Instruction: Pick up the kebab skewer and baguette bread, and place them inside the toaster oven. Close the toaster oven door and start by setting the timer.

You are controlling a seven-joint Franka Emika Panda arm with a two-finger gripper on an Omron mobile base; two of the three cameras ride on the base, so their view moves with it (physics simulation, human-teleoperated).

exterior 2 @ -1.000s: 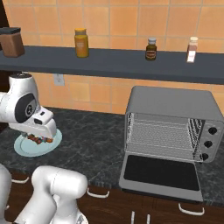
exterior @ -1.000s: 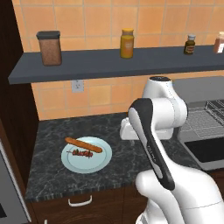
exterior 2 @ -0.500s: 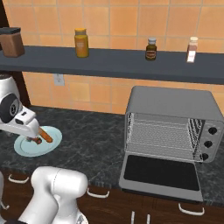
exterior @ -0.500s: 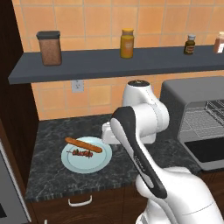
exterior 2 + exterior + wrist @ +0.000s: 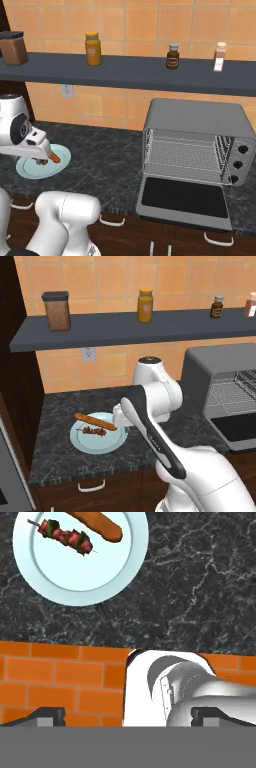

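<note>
The pale blue plate (image 5: 80,442) lies on the dark counter at the left and carries both foods. The baguette bread (image 5: 95,421) lies across its far side, and the kebab skewer (image 5: 94,431) sits just in front of it. In the hand view the kebab skewer (image 5: 65,535) and baguette bread (image 5: 98,524) appear at the top left on the plate (image 5: 75,572). My gripper (image 5: 131,716) is open and holds nothing; its hand (image 5: 120,416) hovers by the plate's right edge. The toaster oven (image 5: 200,145) stands at the right with its door (image 5: 182,197) folded down flat and the wire rack showing.
A wall shelf (image 5: 125,326) above the counter holds a brown canister (image 5: 56,311), an orange jar (image 5: 145,305) and small bottles. Dark cabinetry (image 5: 15,381) closes off the left end of the counter. Three knobs (image 5: 242,149) line the oven's right side.
The arm has swung left from in front of the oven toward the plate, and the hand now hangs at the plate's right edge. The foods have not moved.
</note>
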